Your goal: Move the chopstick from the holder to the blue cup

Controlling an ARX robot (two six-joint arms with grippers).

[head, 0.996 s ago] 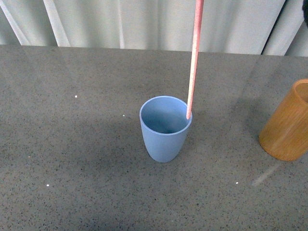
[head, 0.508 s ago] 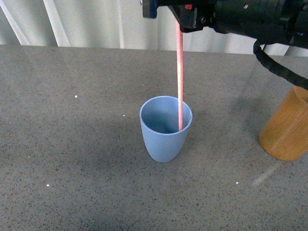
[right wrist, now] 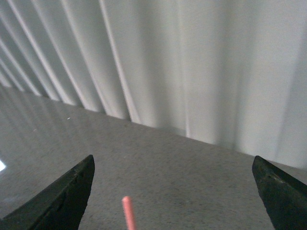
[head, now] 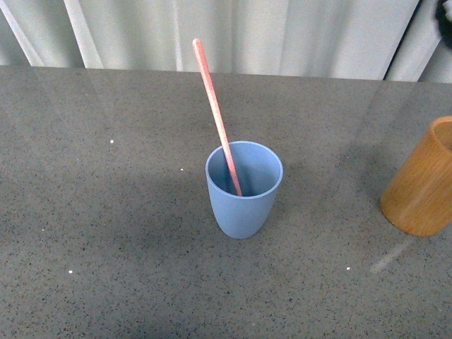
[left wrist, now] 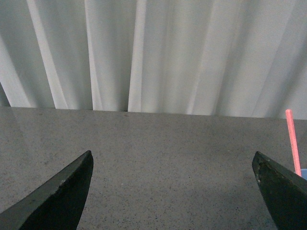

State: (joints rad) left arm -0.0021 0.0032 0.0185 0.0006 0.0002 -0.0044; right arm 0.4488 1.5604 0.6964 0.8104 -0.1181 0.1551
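A pinkish-red chopstick (head: 215, 113) stands in the blue cup (head: 244, 205) at the middle of the table, leaning to the far left. The orange-brown holder (head: 422, 183) stands at the right edge of the front view. Neither gripper shows in the front view. My left gripper (left wrist: 172, 184) is open and empty, with the chopstick's top (left wrist: 292, 141) beside one finger. My right gripper (right wrist: 173, 184) is open and empty above the chopstick's tip (right wrist: 127, 211), apart from it.
The grey speckled table (head: 106, 233) runs back to a white curtain (head: 233, 32). A small dark part of an arm (head: 445, 18) shows at the top right corner of the front view.
My right gripper let go of the chopstick and left the front view. The chopstick dropped into the blue cup and tipped from upright to leaning left.
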